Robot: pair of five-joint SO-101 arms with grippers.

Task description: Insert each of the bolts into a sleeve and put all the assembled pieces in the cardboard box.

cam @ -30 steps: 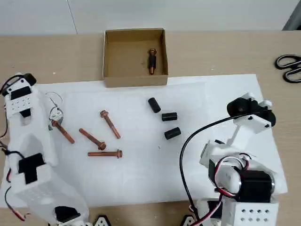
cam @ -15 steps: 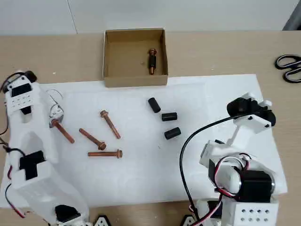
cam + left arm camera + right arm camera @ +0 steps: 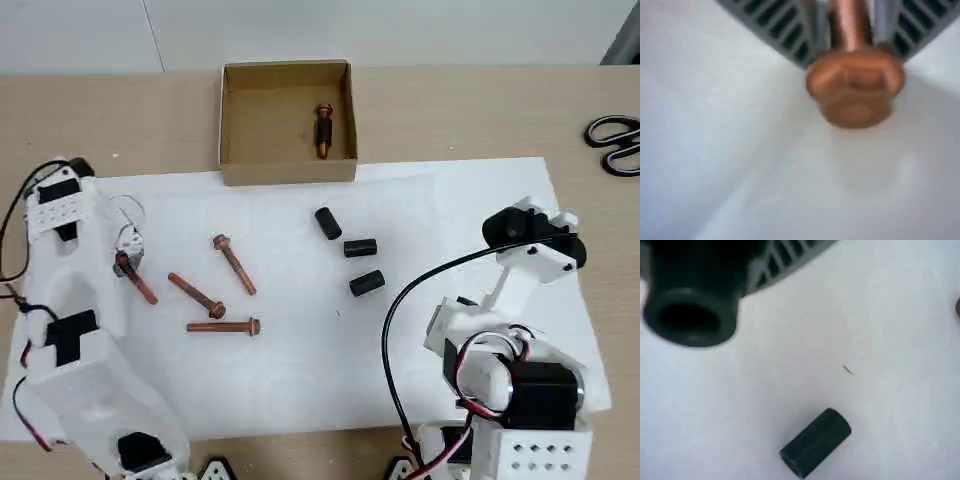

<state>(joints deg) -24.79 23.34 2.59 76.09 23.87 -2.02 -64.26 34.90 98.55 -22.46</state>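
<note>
Bolts and sleeves lie scattered on a sheet of white paper [image 3: 300, 390] that covers a wooden table [image 3: 450, 110]. Seen from above, the left gripper [image 3: 125, 256] sits at the left side of the paper, its ribbed fingers [image 3: 777, 30] pressed together on the shank of a copper-coloured gripped bolt [image 3: 855, 85]. The bolt's hexagonal head pokes out beyond the fingertips, close over the paper.

Three more bolts lie loose just to the right of that gripper. The upper bolt [image 3: 233, 263] is angled, the middle bolt [image 3: 196, 295] is angled beside it, and the lower bolt [image 3: 223, 326] lies almost level; none of them touch.

Further right, near the middle of the paper, three black sleeves lie apart from one another: the far sleeve [image 3: 328, 222], the centre sleeve [image 3: 360, 247] and the near sleeve [image 3: 367, 283].

The right gripper [image 3: 705, 265] pinches a fourth black piece, the gripped sleeve [image 3: 690, 315], whose open end faces the right wrist camera. It hangs above the paper, with a loose sleeve lying on the sheet beyond it.

At the far edge of the paper stands the open cardboard box [image 3: 235, 120]. Inside it, towards its right wall, lies one assembled piece [image 3: 324, 130], a bolt with a black sleeve around its shank.

A pair of scissors [image 3: 615, 143] rests on the bare table at the far right.
</note>
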